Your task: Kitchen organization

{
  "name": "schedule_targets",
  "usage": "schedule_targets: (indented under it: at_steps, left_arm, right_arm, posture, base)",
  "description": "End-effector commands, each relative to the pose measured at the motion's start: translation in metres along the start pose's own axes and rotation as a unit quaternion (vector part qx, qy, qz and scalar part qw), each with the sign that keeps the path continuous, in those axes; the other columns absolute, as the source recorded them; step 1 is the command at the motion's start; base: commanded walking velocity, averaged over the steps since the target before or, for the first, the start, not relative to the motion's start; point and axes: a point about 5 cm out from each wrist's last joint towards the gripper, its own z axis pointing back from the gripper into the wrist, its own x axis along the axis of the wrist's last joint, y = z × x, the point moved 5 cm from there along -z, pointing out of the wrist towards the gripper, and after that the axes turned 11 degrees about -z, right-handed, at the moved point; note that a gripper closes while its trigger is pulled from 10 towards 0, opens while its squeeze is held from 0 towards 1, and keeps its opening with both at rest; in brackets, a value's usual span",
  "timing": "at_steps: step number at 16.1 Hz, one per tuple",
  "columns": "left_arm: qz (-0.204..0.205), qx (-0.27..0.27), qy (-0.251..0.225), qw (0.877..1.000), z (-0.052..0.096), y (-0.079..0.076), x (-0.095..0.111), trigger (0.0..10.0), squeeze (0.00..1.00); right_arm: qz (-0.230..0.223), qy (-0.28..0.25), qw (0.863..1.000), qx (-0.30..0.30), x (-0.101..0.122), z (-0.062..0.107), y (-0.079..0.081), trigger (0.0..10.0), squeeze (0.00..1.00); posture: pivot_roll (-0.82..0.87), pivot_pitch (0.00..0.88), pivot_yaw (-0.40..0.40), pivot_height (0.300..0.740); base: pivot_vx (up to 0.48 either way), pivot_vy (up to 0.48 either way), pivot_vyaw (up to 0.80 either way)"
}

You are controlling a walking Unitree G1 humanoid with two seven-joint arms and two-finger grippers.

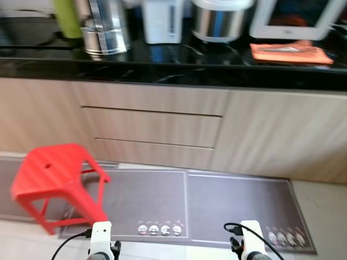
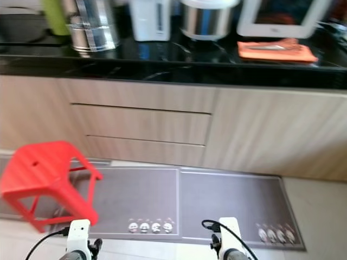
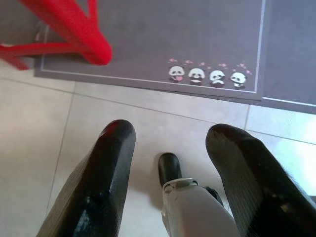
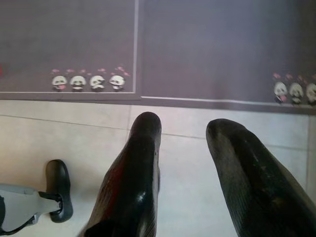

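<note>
two grippers hang low over pale floor tiles: the left gripper and the right gripper each with fingers spread wide, gripping nothing. a red stool stands on the grey panda mat before the wood-fronted drawers. on the black countertop sit a steel pot, a white kettle and an orange cloth.

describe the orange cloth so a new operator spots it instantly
Look along the black countertop above the wooden drawers to its right end. The orange cloth lies flat there, before a white-framed appliance; it is the only orange, soft item among metal and white containers.
</note>
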Motion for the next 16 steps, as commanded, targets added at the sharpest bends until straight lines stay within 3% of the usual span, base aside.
schedule_targets:
  at_steps: [1, 2, 5, 8, 11, 16]
  left_arm:
    - [-0.008, 0.004, 0.004, 1.0, 0.001, 0.005, -0.005, 10.0, 0.0]
    - [-0.005, 0.012, 0.004, 1.0, 0.001, 0.011, -0.003, 10.0, 0.0]
    - [-0.038, -0.004, -0.005, 0.999, -0.001, 0.009, 0.004, 10.0, 0.0]
    - [-0.069, -0.007, -0.003, 0.998, -0.001, 0.008, 0.004, 10.0, 0.0]
    - [-0.056, -0.008, -0.007, 0.998, -0.001, 0.007, 0.005, 10.0, 0.0]
    - [-0.08, -0.013, -0.004, 0.997, 0.0, 0.006, 0.004, 10.0, 0.0]
  right_arm:
    - [-0.004, 0.002, 1.0, -0.002, -0.001, 0.0, 0.0, 10.0, 0.0]
    - [-0.004, 0.004, 1.0, -0.002, -0.002, 0.0, 0.0, 10.0, 0.0]
    - [-0.004, 0.006, 1.0, -0.001, -0.004, 0.0, 0.002, 10.0, 0.0]
    - [-0.004, 0.005, 1.0, 0.003, -0.003, 0.0, 0.003, 10.0, 0.0]
    - [-0.005, 0.005, 1.0, -0.001, -0.003, 0.0, 0.001, 10.0, 0.0]
    - [-0.009, 0.005, 1.0, -0.004, -0.002, 0.0, 0.001, 10.0, 0.0]
  posture:
    - [-0.03, 0.0, 0.019, 0.74]
    - [-0.03, 0.0, 0.023, 0.74]
    - [-0.03, 0.0, 0.032, 0.74]
    - [-0.03, 0.0, 0.032, 0.74]
    - [-0.02, 0.0, 0.033, 0.74]
    - [-0.03, 0.0, 0.034, 0.74]
  base:
    - [0.0, 0.0, -0.66]
    - [0.0, 0.0, -0.66]
    - [0.0, 0.0, -0.64]
    - [0.0, -0.425, -0.63]
    - [0.0, -0.117, -0.63]
    - [0.0, 0.0, -0.62]
